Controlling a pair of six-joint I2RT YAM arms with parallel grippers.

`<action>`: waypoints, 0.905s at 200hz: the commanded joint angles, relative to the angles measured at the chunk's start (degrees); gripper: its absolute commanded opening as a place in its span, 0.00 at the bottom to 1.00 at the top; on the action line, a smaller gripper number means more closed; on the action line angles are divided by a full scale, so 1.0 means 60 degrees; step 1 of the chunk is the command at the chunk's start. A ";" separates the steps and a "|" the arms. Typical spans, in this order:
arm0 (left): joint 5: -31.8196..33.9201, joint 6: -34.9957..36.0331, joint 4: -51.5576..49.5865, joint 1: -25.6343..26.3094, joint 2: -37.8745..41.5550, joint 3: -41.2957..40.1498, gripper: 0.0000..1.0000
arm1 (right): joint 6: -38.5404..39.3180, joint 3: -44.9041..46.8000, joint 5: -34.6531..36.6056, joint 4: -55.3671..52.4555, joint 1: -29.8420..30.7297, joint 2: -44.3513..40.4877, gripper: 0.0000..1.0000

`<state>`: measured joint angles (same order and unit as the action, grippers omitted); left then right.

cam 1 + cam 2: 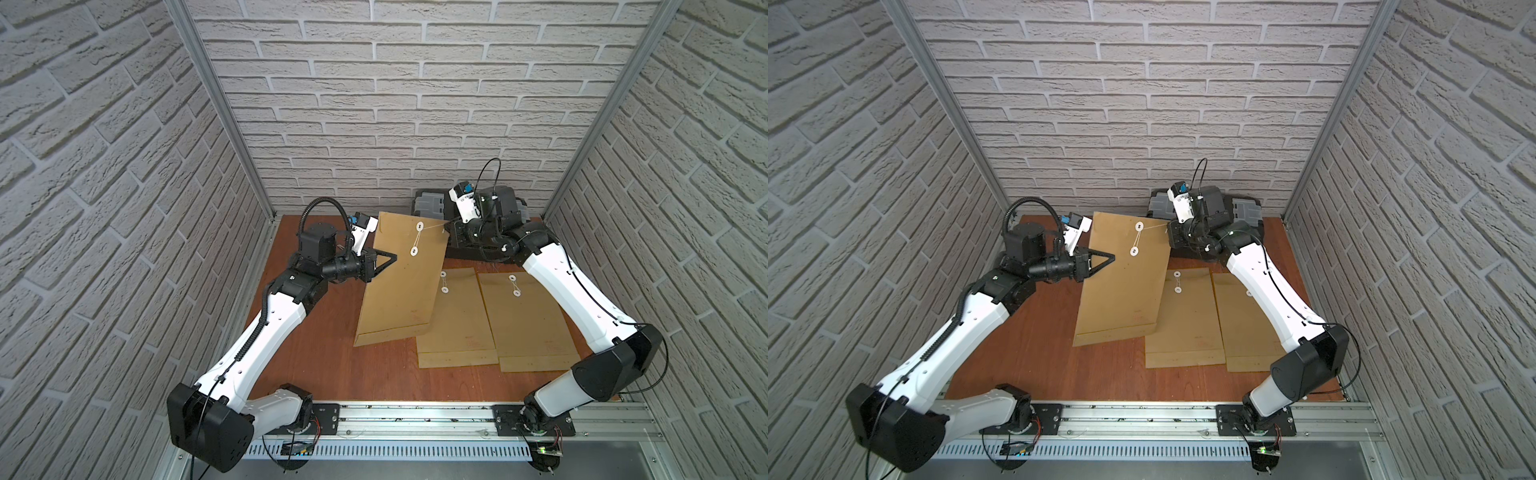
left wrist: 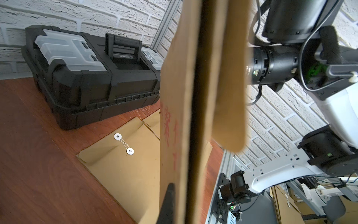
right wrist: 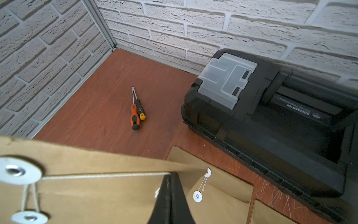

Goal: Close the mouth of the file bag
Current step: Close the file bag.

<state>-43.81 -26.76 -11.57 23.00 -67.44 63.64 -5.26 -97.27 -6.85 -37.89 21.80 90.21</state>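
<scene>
My left gripper (image 1: pixel 390 258) clamped the flat brown kraft-paper file bag (image 1: pixel 399 291) by its edge; my right gripper (image 3: pixel 171 175) pinched its thin white string (image 3: pixel 104 175), taut.

A black toolbox (image 1: pixel 430 205) is set at the worktop's (image 1: pixel 324 365) one o'clock; two screwdrivers (image 3: pixel 135 116) are laid together nearby.

Toolbox (image 1: pixel 428 205): middle hidden behind the right arm (image 1: pixel 561 291) in both top views; cut off by the frame in the right wrist view. Held file bag (image 2: pixel 174 116): blurred and cropped in the left wrist view, red print illegible. Middle file bag (image 1: pixel 457 316): left edge under the held one. Right file bag (image 1: pixel 1241 328): far right corner under the arm. String (image 3: pixel 106 176): end lost behind the closed right gripper (image 3: pixel 171 174).
</scene>
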 commanded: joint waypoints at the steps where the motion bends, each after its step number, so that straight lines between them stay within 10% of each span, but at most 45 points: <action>1: -0.0282 -0.0007 0.0674 0.0114 0.0092 -0.0047 0.00 | 0.0078 -0.0569 0.0190 0.0005 -0.0059 0.0239 0.03; 181: 0.0169 0.0477 0.0300 0.0370 -0.0713 -0.0074 0.00 | 0.0671 -0.3913 0.0659 -0.1713 0.1301 0.1529 0.03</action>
<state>-43.42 -25.15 -12.01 24.88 -71.42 63.64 -2.94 -117.36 -4.93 -46.19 27.42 97.25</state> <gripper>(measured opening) 0.050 0.047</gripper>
